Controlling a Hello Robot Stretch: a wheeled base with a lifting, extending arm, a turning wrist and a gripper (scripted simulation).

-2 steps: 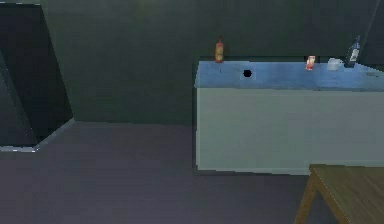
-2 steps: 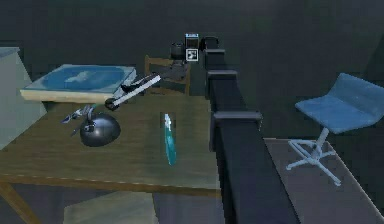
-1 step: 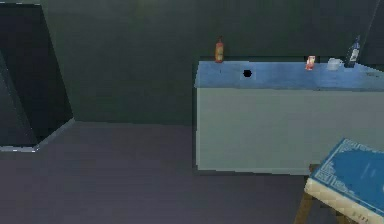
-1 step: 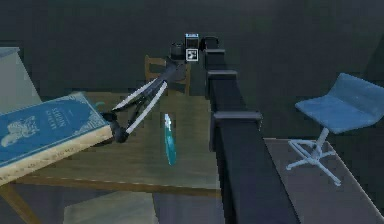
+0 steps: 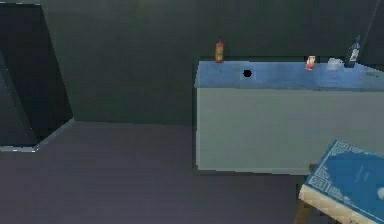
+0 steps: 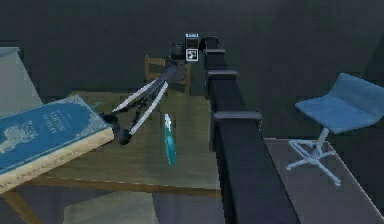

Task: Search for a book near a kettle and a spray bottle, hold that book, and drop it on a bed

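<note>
A large blue book (image 6: 45, 140) is held above a wooden table (image 6: 130, 165) at the arm side view's left. The same blue book (image 5: 352, 178) shows above the table corner at the forward view's lower right. My arm (image 6: 235, 140) rises along the table's right side. From its far end the gripper (image 6: 120, 127) slants down and left, its thin fingers (image 6: 140, 100) ending at the book's near corner. It holds the book. A slim teal thing (image 6: 170, 140) stands on the table just right of the fingers.
A wooden chair (image 6: 165, 68) stands behind the table and a blue office chair (image 6: 335, 108) at the right. Ahead is a pale counter (image 5: 280, 120) carrying a brown bottle (image 5: 220, 48), a dark bottle (image 5: 354, 50) and small items. Dark open floor (image 5: 120, 170) lies before it.
</note>
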